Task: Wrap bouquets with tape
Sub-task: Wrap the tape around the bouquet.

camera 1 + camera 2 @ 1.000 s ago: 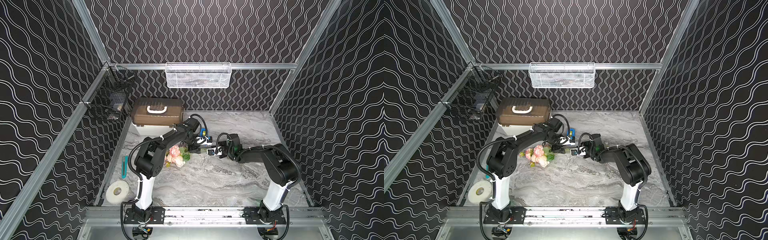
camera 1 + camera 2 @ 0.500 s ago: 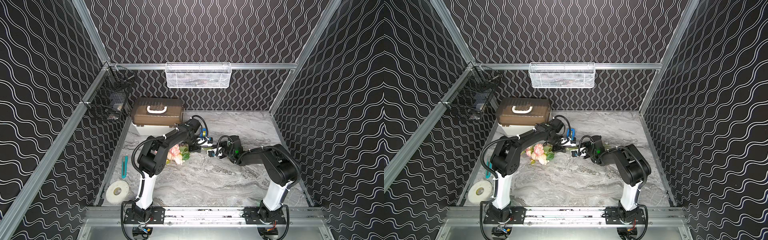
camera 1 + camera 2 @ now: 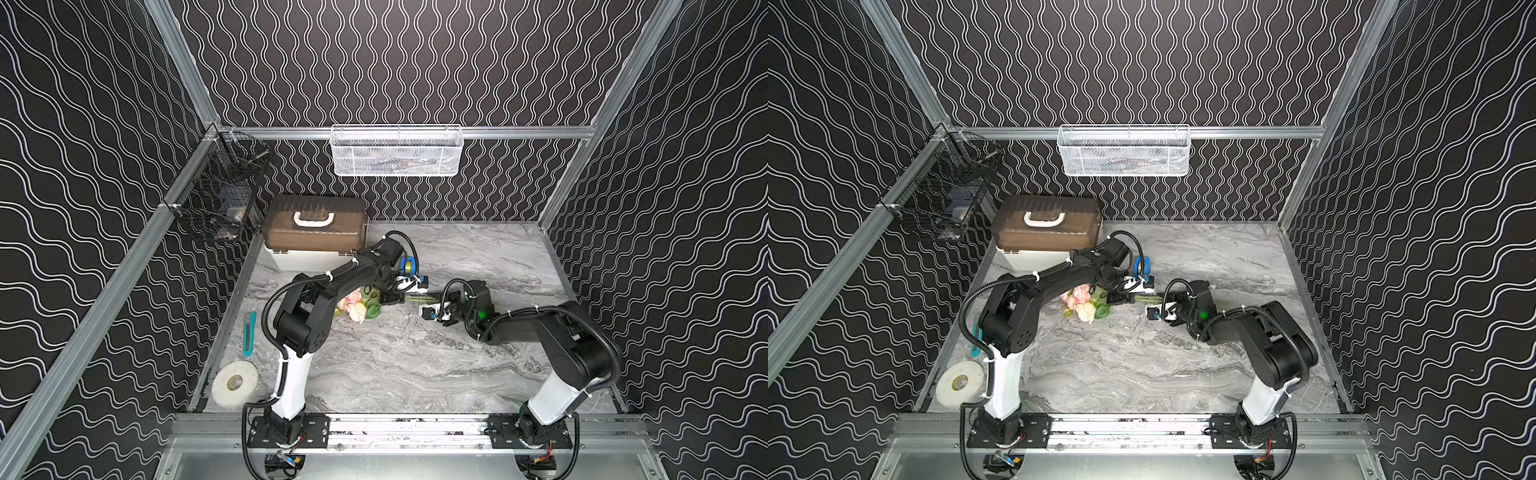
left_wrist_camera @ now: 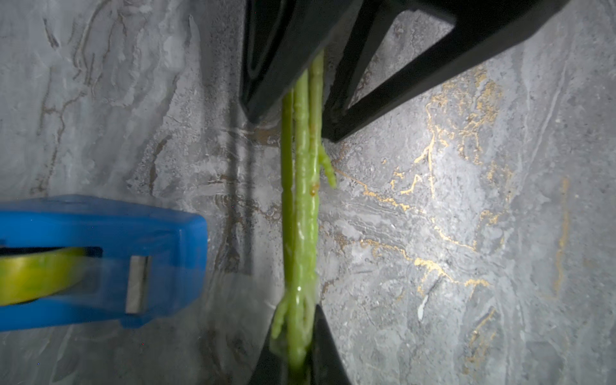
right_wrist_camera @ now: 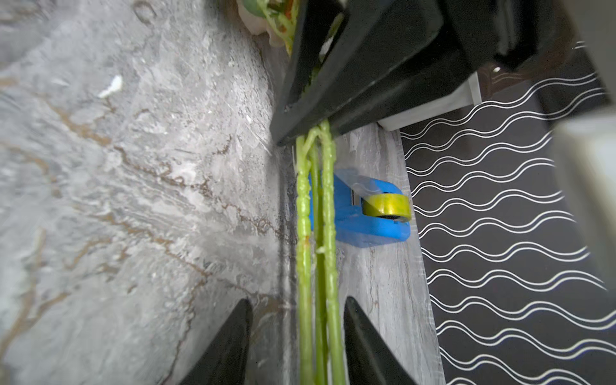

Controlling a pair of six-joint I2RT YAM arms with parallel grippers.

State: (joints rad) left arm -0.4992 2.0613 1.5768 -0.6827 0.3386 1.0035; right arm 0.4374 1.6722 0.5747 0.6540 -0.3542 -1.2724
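The bouquet lies on the marble table (image 3: 415,365), its pink and cream flowers (image 3: 353,306) (image 3: 1082,305) beside the left arm. Its thin green stems (image 4: 301,216) (image 5: 316,233) reach toward the right arm. My left gripper (image 4: 296,333) (image 3: 390,297) is shut on the stems close to the leaves. At the stems' other end my right gripper (image 5: 298,301) (image 3: 432,296) is open, a finger on each side and clear gaps between. The tape, a yellowish roll in a blue dispenser (image 3: 409,266) (image 3: 1142,266) (image 4: 160,260) (image 5: 373,226), stands just behind the stems.
A brown-lidded box (image 3: 316,228) stands at the back left. A teal box cutter (image 3: 248,334) and a flat white roll (image 3: 235,382) lie along the left edge. A white wire basket (image 3: 397,149) and a black one (image 3: 220,203) hang on the walls.
My left gripper has shut on the stems. My right gripper, still shut a second ago, has opened around them.
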